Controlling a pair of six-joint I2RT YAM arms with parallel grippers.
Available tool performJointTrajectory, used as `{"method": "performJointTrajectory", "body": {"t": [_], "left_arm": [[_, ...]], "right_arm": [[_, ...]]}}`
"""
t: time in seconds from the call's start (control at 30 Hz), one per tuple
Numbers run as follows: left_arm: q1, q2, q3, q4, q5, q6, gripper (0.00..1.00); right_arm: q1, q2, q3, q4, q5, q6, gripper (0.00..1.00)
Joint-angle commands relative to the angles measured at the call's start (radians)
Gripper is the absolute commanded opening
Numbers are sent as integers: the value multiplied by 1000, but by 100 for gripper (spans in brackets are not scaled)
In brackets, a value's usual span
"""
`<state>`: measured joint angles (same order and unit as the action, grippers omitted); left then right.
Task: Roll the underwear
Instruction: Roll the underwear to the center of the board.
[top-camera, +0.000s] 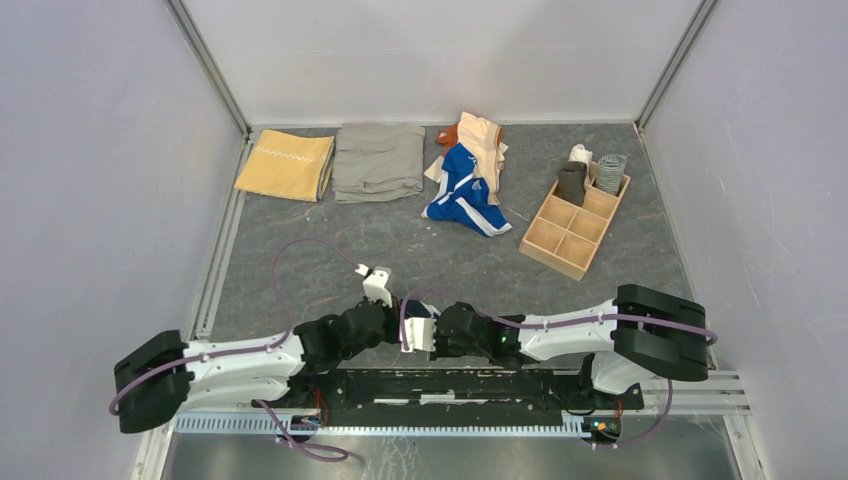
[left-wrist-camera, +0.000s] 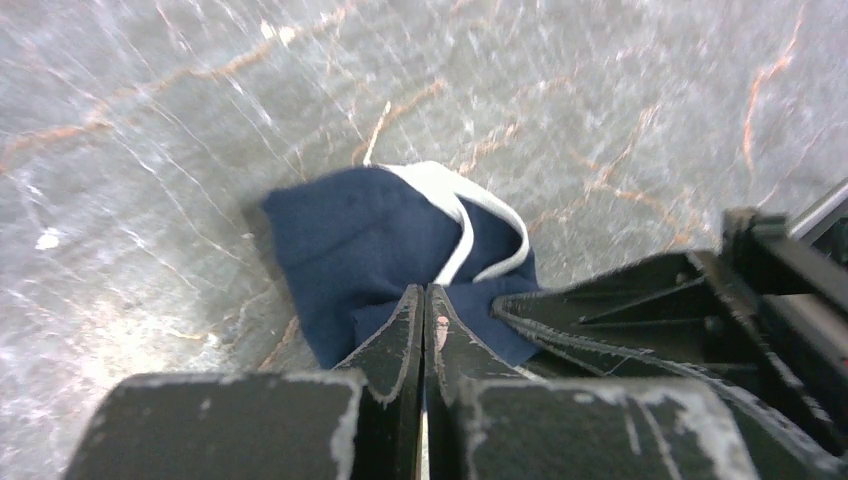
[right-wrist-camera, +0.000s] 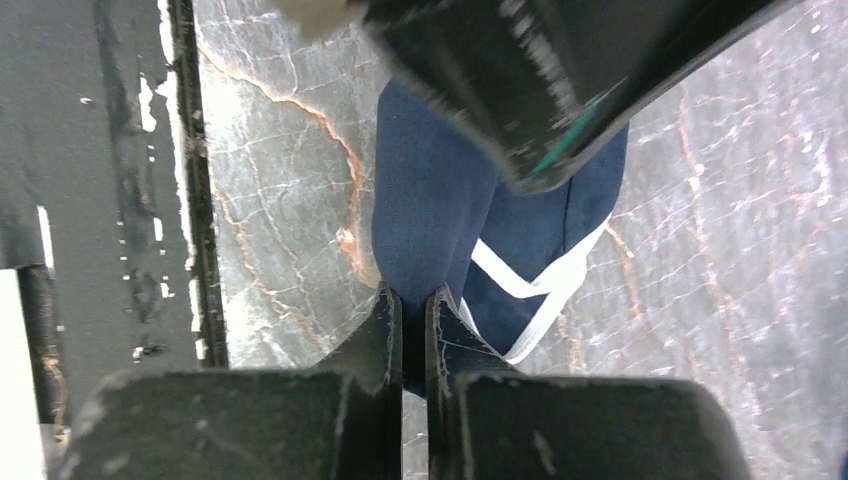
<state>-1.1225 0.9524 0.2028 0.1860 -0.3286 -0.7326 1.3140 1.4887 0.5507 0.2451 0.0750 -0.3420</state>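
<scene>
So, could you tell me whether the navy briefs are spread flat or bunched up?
Bunched up: the navy briefs form a compact lump on the table, white trim looped across it. Whether neatly rolled, cannot tell.

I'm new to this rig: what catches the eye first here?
The left gripper and right gripper meet at front centre, the right one pinching navy briefs with white trim. At the far centre lies a bright blue and peach underwear heap, a wooden divider tray to its right.

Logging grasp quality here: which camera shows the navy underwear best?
Left wrist: the navy underwear lies nearly whole, white trim visible, left hand shut above it. Right wrist shows part, the left hand overlapping it. In top external the arms cover it.
</scene>
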Motion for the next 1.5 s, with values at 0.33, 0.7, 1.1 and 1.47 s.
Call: {"method": "performJointTrajectory", "body": {"t": [0.33,0.7,1.1,1.47], "left_arm": [[1,-546,26,-388,-262,-40,2],[2,-473,7,-239,-87,81,2],[1,-211,-4,-4,160,140,2],[1,-138,-63,86,155,76,2]], "right_arm": [[-199,90,123,-280,-454,331,0],[-374,172,73,-118,-677,581,0],[-443,256,70,-88,-712,657,2],[-464,271,67,-78,-730,660,4]]}}
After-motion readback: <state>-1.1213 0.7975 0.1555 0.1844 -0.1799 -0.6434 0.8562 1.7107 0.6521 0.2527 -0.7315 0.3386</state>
